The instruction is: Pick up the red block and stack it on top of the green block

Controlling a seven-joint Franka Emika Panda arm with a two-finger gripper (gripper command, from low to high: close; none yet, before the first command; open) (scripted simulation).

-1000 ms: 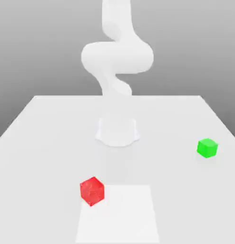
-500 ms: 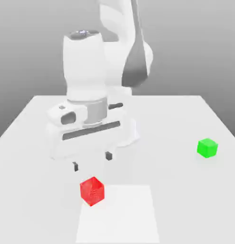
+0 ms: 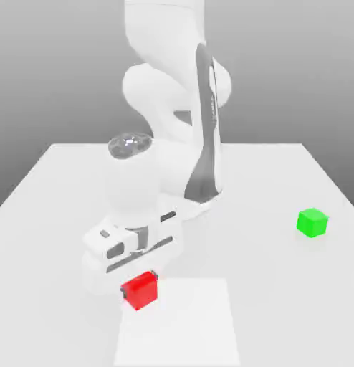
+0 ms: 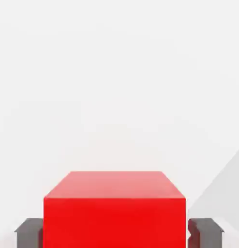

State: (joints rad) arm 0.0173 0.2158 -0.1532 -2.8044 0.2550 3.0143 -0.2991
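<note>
The red block (image 3: 141,289) rests on the white table near its front, at the corner of a paler square patch. My gripper (image 3: 139,281) has come down over it and is shut on it, one dark finger on each side. In the hand view the red block (image 4: 114,209) sits squarely between the two grey fingertips (image 4: 29,232), which press against its sides. The green block (image 3: 312,222) stands alone on the table at the exterior view's right, far from the hand.
The arm's white base (image 3: 198,204) stands at the middle of the table behind the hand. A lighter square patch (image 3: 180,322) marks the table's front. The table's edges run along both sides of the exterior view.
The hand has dropped from above the red block down onto it, and its fingers have gone from wide open to shut on the block. Both blocks stay where they were.
</note>
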